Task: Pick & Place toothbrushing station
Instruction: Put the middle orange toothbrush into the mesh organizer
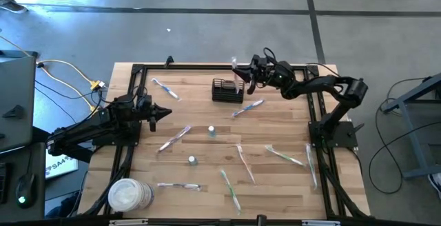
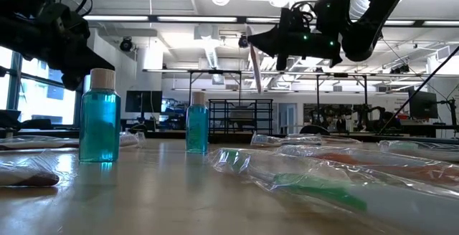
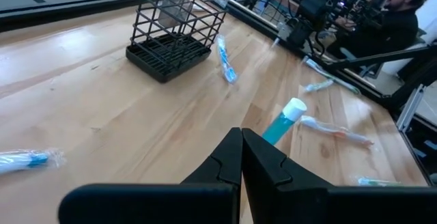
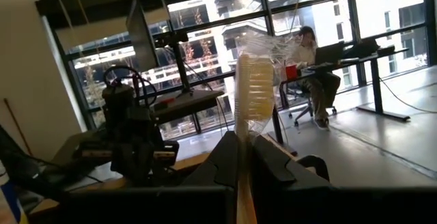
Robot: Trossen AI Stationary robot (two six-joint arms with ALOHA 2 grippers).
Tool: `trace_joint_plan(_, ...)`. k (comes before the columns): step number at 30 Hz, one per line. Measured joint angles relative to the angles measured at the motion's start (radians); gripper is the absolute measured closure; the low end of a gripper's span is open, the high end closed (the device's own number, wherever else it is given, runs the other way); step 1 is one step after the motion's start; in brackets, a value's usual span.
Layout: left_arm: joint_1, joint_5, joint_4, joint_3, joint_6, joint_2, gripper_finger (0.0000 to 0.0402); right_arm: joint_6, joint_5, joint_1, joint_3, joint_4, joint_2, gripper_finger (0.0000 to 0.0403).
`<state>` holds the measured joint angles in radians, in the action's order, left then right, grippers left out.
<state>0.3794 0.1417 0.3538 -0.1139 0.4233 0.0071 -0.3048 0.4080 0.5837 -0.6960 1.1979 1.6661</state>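
The toothbrushing station, a small black wire basket (image 1: 227,90) (image 3: 174,36), stands on the wooden table near its far edge. My right gripper (image 1: 242,72) (image 4: 242,138) hangs above the basket's far right corner, shut on a toothbrush in a clear wrapper (image 4: 252,91) (image 2: 256,66). My left gripper (image 1: 165,112) (image 3: 240,134) waits at the table's left side, shut, with nothing between its fingers. My right gripper pinches the wrapped toothbrush's shaft (image 4: 240,166) between its two fingers. The fingers come about level from the table's right side and lie across it. The toothbrush stands nearly upright and is lifted clear, with its lower end (image 2: 256,79) hanging below the fingers above the basket.
Several wrapped toothbrushes lie scattered on the table, one (image 1: 248,107) just beside the basket. Two small blue bottles (image 1: 211,131) (image 1: 191,160) stand mid-table. A round white tub (image 1: 129,195) sits at the near left corner. People sit beyond the table (image 3: 403,12).
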Motion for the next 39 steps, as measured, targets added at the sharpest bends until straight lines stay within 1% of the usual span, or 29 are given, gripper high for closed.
trace_joint_plan(6, 0.0, -0.002, 0.0, 0.0, 0.004, 0.0, 0.04, 0.023, 0.017, 0.002, 0.007, -0.003, 0.0, 0.0396)
trace_joint_plan(11, 0.0, -0.001, 0.0, 0.0, 0.087, 0.0, 0.04, 0.043, -0.011, 0.009, 0.049, 0.002, 0.0, 0.0396)
trace_joint_plan(16, 0.0, -0.011, 0.0, 0.0, 0.056, 0.0, 0.04, 0.039, -0.018, 0.03, 0.089, 0.061, 0.0, 0.0396)
trace_joint_plan(21, 0.0, -0.028, -0.001, 0.0, 0.053, 0.011, 0.04, 0.041, -0.005, 0.033, 0.092, 0.07, 0.003, 0.0396)
trace_joint_plan(25, 0.0, -0.029, -0.001, 0.0, 0.053, 0.037, 0.04, 0.033, -0.007, 0.027, 0.092, 0.106, 0.048, 0.0396)
trace_joint_plan(31, 0.0, -0.029, -0.001, 0.0, 0.059, 0.095, 0.04, -0.039, 0.016, 0.026, 0.092, 0.238, 0.157, 0.0396)
trace_joint_plan(39, 0.0, -0.031, -0.005, 0.0, 0.118, 0.147, 0.04, -0.056, 0.012, 0.025, 0.092, 0.264, 0.237, 0.0396)
